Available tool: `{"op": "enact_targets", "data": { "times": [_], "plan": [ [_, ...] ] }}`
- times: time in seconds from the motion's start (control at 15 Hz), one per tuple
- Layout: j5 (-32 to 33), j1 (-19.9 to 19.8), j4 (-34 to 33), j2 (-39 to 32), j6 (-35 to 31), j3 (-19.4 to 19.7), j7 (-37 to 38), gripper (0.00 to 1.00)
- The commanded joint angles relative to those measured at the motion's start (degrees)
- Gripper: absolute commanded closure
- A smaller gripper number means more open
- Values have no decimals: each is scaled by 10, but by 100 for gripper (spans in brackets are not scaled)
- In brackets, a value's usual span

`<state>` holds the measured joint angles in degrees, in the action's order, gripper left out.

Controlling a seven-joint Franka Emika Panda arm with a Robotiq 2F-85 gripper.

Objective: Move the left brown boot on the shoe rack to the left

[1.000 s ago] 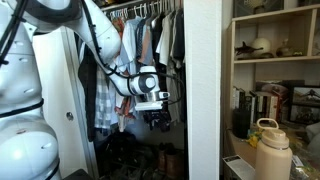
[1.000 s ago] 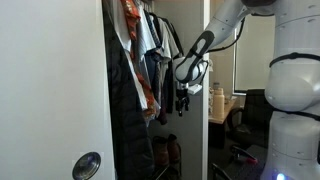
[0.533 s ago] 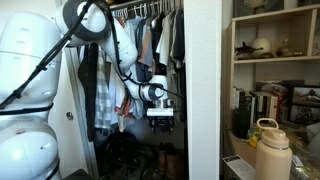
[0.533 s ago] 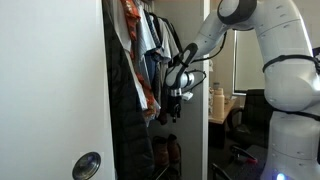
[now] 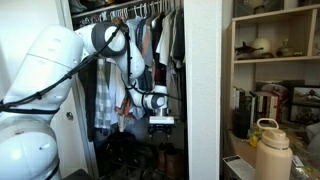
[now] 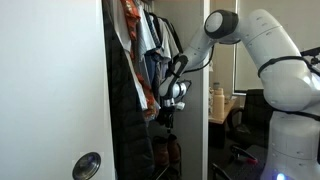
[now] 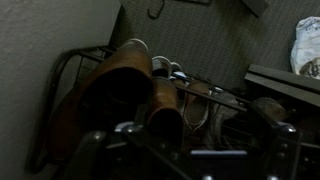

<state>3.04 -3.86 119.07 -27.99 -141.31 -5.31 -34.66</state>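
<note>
In the wrist view, two reddish-brown ankle boots stand side by side on the dark wire shoe rack [image 7: 66,72]. The left brown boot [image 7: 104,92] is the nearer and larger; its twin [image 7: 166,112] is just to its right. My gripper [image 7: 190,160] hovers above them, its dark fingers spread apart at the bottom edge and holding nothing. In both exterior views the gripper [image 5: 161,127] [image 6: 165,114] hangs inside the closet above the boots [image 5: 166,157] [image 6: 165,152], clear of them.
Pale sneakers [image 7: 170,70] and dark shoes [image 7: 266,112] also sit on the rack. Hanging clothes [image 5: 150,45] crowd the arm. A white door [image 6: 50,90] and closet wall [image 5: 205,90] bound the opening. A pale shelf unit [image 5: 275,60] stands beside it.
The arm has swung lower and deeper into the closet. The gripper has dropped toward the boots on the rack. Nothing has been grasped.
</note>
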Motion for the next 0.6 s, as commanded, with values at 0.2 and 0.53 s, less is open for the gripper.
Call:
{"op": "enact_targets", "data": {
  "times": [0.2, 0.53],
  "plan": [
    [21, 4, -40, -67, 6, -19, -6, 0],
    [30, 5, -69, -114, -10, -25, -7, 0]
  ]
}}
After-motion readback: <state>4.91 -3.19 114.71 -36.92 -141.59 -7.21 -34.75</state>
